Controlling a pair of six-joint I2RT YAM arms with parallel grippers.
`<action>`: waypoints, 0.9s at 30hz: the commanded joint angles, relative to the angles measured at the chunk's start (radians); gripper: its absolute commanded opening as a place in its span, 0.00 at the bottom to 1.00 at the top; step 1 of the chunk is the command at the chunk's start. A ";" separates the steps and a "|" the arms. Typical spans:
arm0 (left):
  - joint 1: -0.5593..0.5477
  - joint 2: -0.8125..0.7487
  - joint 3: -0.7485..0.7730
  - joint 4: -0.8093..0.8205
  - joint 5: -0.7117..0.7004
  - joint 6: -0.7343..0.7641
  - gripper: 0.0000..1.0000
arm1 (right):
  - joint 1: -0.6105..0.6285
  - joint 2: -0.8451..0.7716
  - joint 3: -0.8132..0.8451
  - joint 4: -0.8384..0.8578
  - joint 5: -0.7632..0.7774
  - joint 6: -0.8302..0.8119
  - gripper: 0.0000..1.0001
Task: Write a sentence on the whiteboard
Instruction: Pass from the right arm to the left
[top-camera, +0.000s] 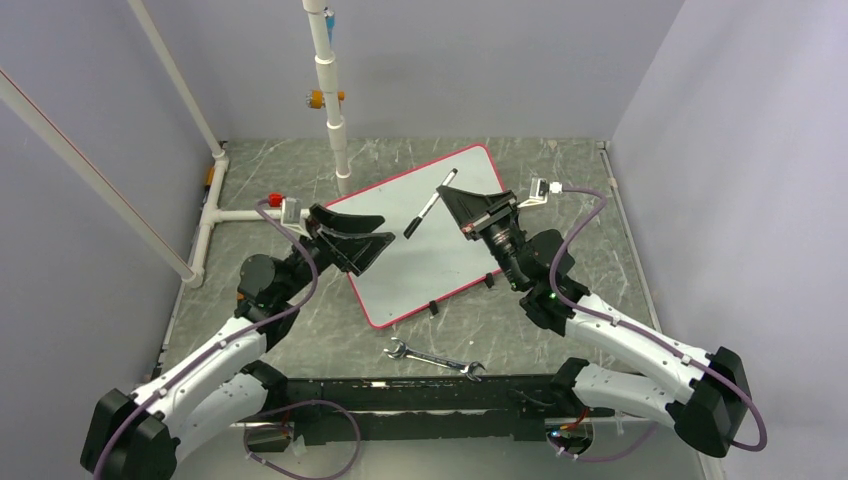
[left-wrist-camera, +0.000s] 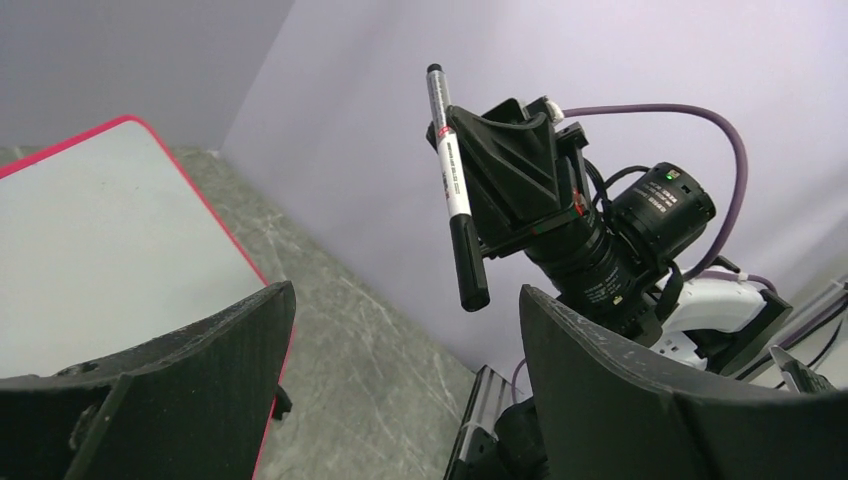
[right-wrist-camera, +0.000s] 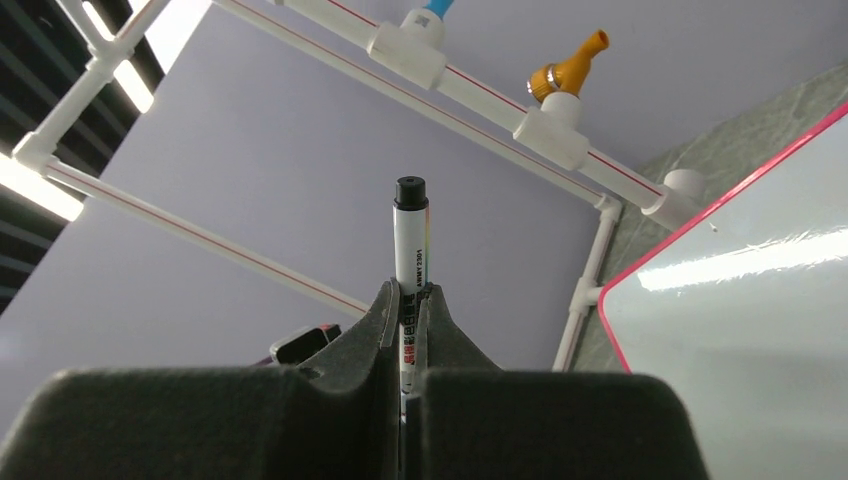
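The whiteboard (top-camera: 440, 255) lies tilted at the middle of the table (top-camera: 500, 325). Over its one o'clock part the right gripper (top-camera: 450, 195) clamps a marker (top-camera: 428, 205). At its nine o'clock edge the left gripper (top-camera: 377, 252) stands wide open. A wrench (top-camera: 435, 358) lies at six o'clock.

Room above the whiteboard (top-camera: 430, 270) is narrowed by the left tool (top-camera: 372, 250) and right tool (top-camera: 445, 195), a marker (top-camera: 420, 215) projecting between them. Passage left is barred by white pipes (top-camera: 210, 215); a wrench (top-camera: 435, 358) lies on the counter (top-camera: 330, 340).
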 joint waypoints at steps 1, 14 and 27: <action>-0.042 0.045 0.017 0.185 -0.031 0.002 0.85 | -0.002 -0.004 0.010 0.075 0.036 0.056 0.00; -0.168 0.096 0.082 0.120 -0.144 0.207 0.73 | -0.002 0.002 0.126 -0.196 0.100 0.149 0.00; -0.241 0.180 0.115 0.200 -0.232 0.259 0.62 | -0.003 -0.004 0.143 -0.228 0.104 0.150 0.00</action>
